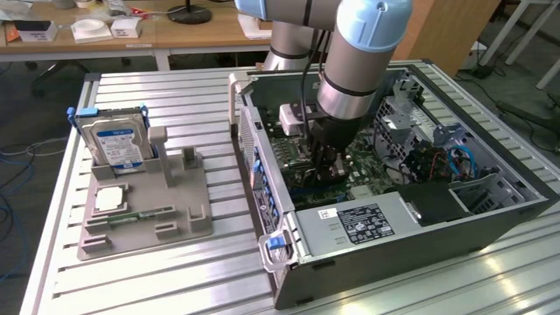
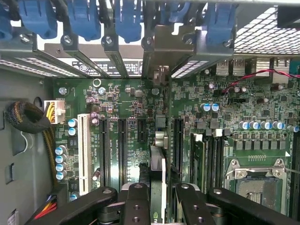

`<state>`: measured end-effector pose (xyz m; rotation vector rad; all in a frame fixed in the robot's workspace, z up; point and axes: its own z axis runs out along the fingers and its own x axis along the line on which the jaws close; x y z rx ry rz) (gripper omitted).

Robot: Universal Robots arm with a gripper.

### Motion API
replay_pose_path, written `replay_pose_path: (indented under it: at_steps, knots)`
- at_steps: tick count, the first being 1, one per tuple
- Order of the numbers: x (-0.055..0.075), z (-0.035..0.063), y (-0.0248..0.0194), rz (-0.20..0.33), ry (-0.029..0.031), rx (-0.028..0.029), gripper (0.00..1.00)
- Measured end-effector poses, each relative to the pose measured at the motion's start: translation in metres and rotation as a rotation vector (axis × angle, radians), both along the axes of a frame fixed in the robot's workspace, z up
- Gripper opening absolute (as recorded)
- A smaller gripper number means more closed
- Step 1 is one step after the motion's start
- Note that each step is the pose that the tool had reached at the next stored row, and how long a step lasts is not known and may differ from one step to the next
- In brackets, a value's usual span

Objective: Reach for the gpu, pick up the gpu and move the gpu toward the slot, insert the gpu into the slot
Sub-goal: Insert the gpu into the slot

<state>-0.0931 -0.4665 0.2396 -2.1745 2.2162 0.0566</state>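
Note:
In the wrist view the gpu [image 2: 157,171] is seen edge-on as a thin dark card. Its silver metal end bracket [image 2: 165,47] stands at the case's rear slot openings. My gripper [image 2: 157,194] is shut on the card, one black finger [image 2: 136,204] on each side. The card stands upright just over the green motherboard [image 2: 126,101], in line with the long black expansion slots [image 2: 178,140]. The slot directly beneath it is hidden by the card. In the exterior view my gripper [image 1: 331,174] reaches down deep inside the open computer case [image 1: 394,226].
Blue latches [image 2: 82,18] line the case's rear wall above the card. A CPU socket [image 2: 255,180] and cables [image 2: 28,117] flank the slots. Outside the case, a grey holder [image 1: 144,210] carries a blue-labelled hard drive [image 1: 118,141] and a memory stick [image 1: 131,216].

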Motion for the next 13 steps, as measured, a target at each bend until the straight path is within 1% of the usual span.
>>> replay_pose_path:
  at_steps: [2, 5, 6, 13]
  knots:
    - [-0.0001, -0.0017, 0.0002, 0.000, -0.0003, 0.0008, 0.26]
    - [0.0000, -0.0032, 0.0003, 0.001, 0.0002, -0.0003, 0.26]
    - [0.0000, -0.0043, 0.0005, 0.001, -0.0004, 0.0008, 0.26]
    - [-0.0001, -0.0044, 0.0005, 0.001, -0.0003, 0.0007, 0.26]
